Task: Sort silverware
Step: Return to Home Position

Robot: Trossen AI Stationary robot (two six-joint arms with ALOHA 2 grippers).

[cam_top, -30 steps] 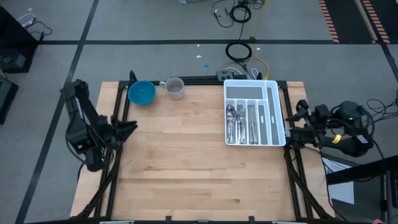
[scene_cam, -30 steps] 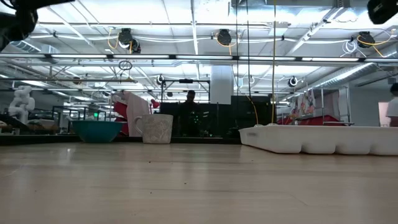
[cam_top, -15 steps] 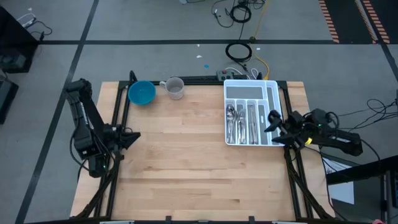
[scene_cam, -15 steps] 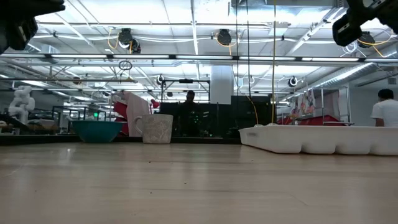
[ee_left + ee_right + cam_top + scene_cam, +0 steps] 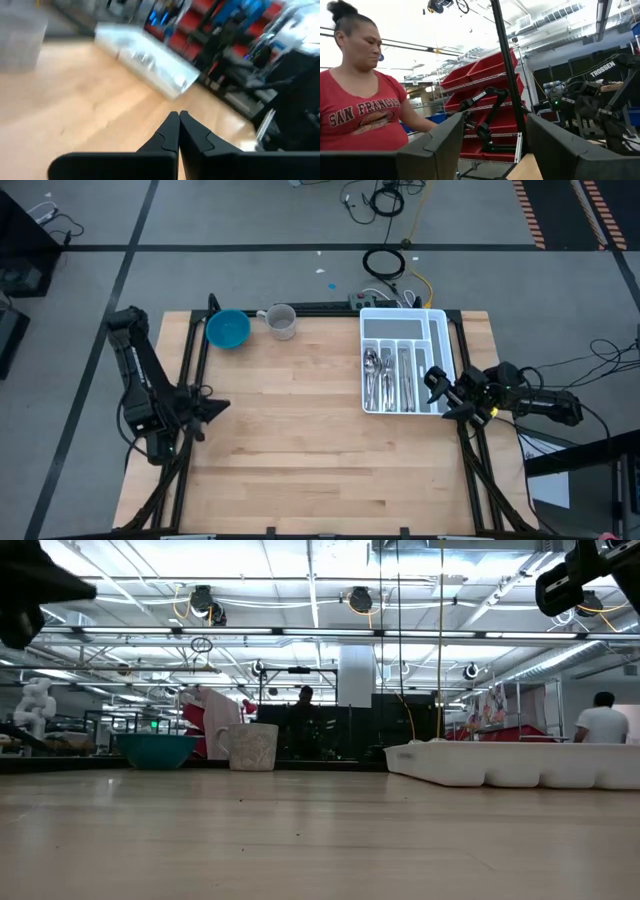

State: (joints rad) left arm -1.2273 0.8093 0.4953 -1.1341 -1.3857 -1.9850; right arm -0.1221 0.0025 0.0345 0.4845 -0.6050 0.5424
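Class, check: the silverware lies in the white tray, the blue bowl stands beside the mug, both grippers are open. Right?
No: the left gripper is shut, as the left wrist view shows; only the right gripper is open. Silverware, tray, bowl and mug: correct.

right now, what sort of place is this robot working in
Probably a robotics lab in an industrial hall: red storage bins on racks, another robot arm set up in the background, and an open ceiling hung with cable reels and strip lights.

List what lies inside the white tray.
Silverware lies in the left long compartments of the tray. The right gripper hangs over the rightmost one, hiding part of it.
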